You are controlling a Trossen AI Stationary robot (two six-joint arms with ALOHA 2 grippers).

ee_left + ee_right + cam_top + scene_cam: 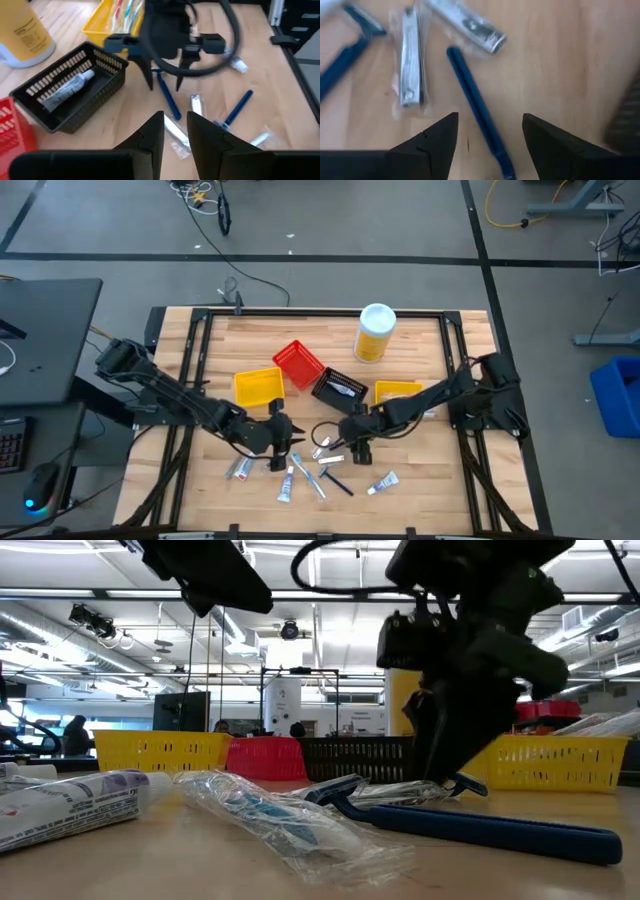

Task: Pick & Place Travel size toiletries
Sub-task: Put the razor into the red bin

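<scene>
Small toiletries lie loose on the wooden table near its near edge: white tubes (285,486), a clear-wrapped toothbrush (290,820), silver nail clippers in plastic (412,65) and blue-handled razors (475,105). My right gripper (490,132) is open and low over the table. Its fingers stand on either side of one blue razor handle (167,97) without touching it. My left gripper (176,132) hovers just left of it (285,442), its fingers a narrow gap apart over a clear-wrapped item, holding nothing.
Behind the toiletries stands a row of small bins: yellow (258,385), red (298,363), black (338,387) with a tube inside, and yellow (398,391) with toothbrushes. A big yellow bottle (375,332) stands near the far edge. The two grippers are close together.
</scene>
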